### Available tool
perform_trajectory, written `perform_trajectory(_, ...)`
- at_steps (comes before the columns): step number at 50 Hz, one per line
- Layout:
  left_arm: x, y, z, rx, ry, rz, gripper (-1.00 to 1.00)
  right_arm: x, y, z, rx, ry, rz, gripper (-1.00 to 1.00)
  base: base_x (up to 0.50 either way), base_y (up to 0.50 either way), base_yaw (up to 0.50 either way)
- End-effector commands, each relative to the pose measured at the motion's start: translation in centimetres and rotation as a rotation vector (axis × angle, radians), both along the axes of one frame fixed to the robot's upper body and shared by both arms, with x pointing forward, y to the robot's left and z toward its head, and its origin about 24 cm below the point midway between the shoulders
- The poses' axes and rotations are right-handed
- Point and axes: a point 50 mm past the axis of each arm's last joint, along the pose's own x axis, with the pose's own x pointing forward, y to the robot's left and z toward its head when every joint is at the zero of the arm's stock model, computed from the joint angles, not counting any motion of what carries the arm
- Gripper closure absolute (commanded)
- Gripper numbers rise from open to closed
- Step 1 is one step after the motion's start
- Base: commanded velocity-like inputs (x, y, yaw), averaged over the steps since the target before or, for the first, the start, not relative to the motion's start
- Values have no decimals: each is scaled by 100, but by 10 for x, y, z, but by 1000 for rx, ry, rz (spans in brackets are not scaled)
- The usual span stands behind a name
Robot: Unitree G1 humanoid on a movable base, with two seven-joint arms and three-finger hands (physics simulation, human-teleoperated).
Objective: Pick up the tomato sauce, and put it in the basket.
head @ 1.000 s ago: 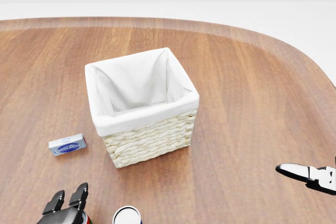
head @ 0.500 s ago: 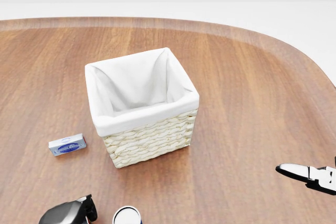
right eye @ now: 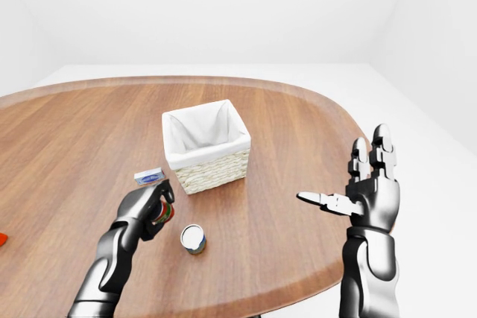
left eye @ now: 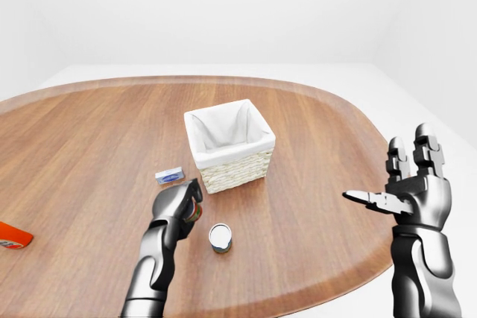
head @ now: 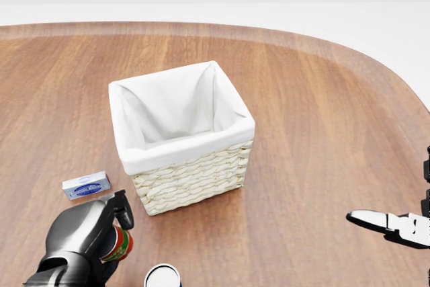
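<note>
The tomato sauce (head: 119, 244) is held in the closed fingers of the left robot hand (head: 91, 232), lifted off the desk (head: 322, 119), just lower-left of the basket (head: 182, 136) in the head view. A small blue box (head: 86, 185) and a can (left eye: 220, 237) lie nearby. The right robot hand (left eye: 408, 193) is spread wide, holding nothing.

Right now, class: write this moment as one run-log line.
left hand: shut on tomato sauce | right hand: open, idle | basket: empty
</note>
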Motion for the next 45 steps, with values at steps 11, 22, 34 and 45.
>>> perform_trajectory(11, 18, -45, 178, 32, -567, -178, 100, 1, 1, -5, 6, 5, 5, -100, 0, 0, 0)
perform_trajectory(22, 75, -110, 240, -72, -643, -394, 100, 1, -1, -7, 14, 5, 3, -100, 0, 0, 0)
perform_trajectory(34, 170, -105, 255, 4, -559, -125, 100, 5, 1, -7, 15, 12, 11, -100, 0, 0, 0)
perform_trajectory(45, 174, -91, 207, 108, -342, -116, 100, 4, 1, -6, 21, 7, 14, -100, 0, 0, 0)
